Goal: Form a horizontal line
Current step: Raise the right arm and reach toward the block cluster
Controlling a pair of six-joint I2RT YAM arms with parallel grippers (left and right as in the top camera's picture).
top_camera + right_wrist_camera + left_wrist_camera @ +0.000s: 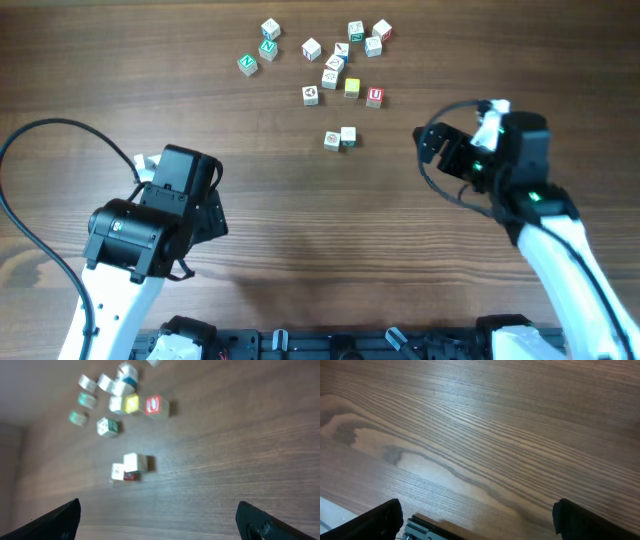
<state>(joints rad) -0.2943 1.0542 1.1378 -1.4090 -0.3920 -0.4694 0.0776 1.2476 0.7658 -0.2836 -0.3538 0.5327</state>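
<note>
Two tiny white alphabet cubes (340,138) touch side by side in the middle of the table, a short row running left to right; the right wrist view shows this pair (131,466) too. A red "U" cube (374,97) stands alone above and to the right of them, also seen as the red "U" cube (156,406). A white cube with a dark picture (311,95) sits to the upper left. My right gripper (428,158) is open, to the right of the pair, facing them. My left gripper (218,200) is open over bare wood at the lower left.
A yellow cube (352,87) sits between the picture cube and the "U" cube. Several more cubes, some with a green "N" (248,63), lie scattered along the far edge. A black cable (20,150) loops at the left. A dark rail (427,530) runs under the left gripper.
</note>
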